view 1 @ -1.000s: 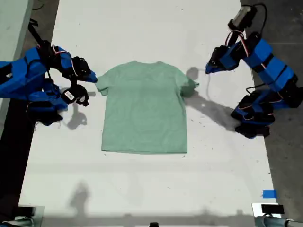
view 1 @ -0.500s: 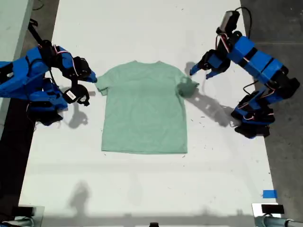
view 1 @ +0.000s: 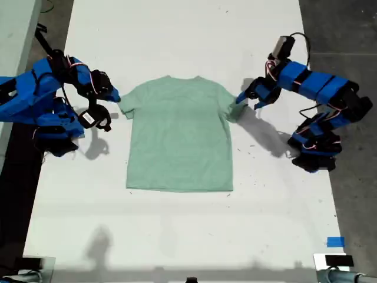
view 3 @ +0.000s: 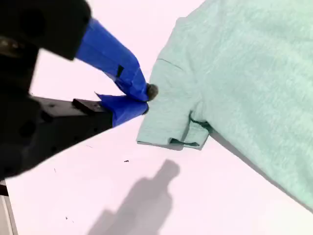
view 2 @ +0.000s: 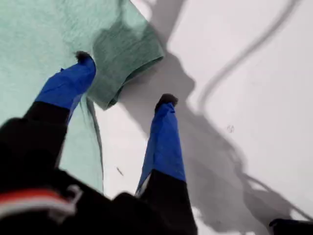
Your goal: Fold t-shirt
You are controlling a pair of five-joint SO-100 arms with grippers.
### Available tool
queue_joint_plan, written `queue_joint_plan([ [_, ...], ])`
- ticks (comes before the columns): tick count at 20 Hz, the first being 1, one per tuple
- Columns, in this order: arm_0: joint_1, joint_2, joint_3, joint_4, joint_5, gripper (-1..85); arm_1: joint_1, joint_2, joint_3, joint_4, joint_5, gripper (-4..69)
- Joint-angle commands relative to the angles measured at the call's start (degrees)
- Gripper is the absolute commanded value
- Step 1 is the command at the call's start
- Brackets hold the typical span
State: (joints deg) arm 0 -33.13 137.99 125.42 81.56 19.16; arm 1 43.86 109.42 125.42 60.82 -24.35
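The pale mint-green t-shirt (view 1: 179,135) lies flat on the white table, collar toward the far edge. My first gripper (view 2: 124,78) is open at the sleeve (view 2: 124,58) on the exterior view's right (view 1: 242,99); one fingertip (view 2: 83,58) rests over the sleeve, the other (view 2: 167,100) over bare table. At the hem of the other sleeve (view 3: 168,112), on the exterior view's left, my second gripper (view 3: 145,99) has its jaws shut on the fabric edge (view 1: 115,96). A corner of that sleeve is tucked under.
The white table (view 1: 188,236) extends well beyond the shirt on all sides. A strip of blue tape (view 1: 334,242) lies near the exterior view's lower right corner. Dark floor (view 1: 347,35) borders the table on the exterior view's right.
The first arm has swung down and in toward the sleeve on the exterior view's right, its open gripper now at the sleeve. The second arm has not moved.
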Motion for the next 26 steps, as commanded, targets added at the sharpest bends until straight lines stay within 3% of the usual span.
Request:
queue_joint_plan([
  [1, -0.97, -0.09, -2.55, 0.09, 0.44, 0.0, 1.49, -1.85, 0.0, -5.1, -0.09, 29.1],
  [8, -1.93, -0.09, -1.67, 0.09, 1.14, 0.0, 0.88, -16.08, -4.57, -13.89, 0.88, 25.5],
  [9, -2.11, -0.09, -1.67, 0.09, 1.32, 0.0, 0.88, -17.4, -5.89, -13.54, 1.58, 17.8],
  [10, -2.2, -0.18, -1.67, 0.09, 1.49, 0.0, 0.97, -17.58, -6.59, -12.83, 2.72, 3.7],
  [11, -2.29, -0.18, -1.67, 0.09, 1.49, 0.0, 1.14, -17.31, -8.0, -10.81, 2.72, -1.0],
  [16, -2.29, -0.18, -1.23, -0.53, 1.49, 0.0, 1.23, -15.29, -20.92, 8.35, -3.43, -1.0],
  [22, -2.2, -0.35, -1.23, -0.79, 1.49, 0.0, -0.79, -13.54, -36.12, 24.08, -5.8, -1.0],
  [24, -2.11, -0.35, -1.23, -0.79, 1.49, 0.0, -1.76, -13.45, -40.34, 27.77, -5.45, -1.0],
  [26, -2.02, -0.35, -1.23, -1.05, 1.49, 0.0, -3.34, -14.24, -42.01, 26.1, -4.48, -1.0],
])
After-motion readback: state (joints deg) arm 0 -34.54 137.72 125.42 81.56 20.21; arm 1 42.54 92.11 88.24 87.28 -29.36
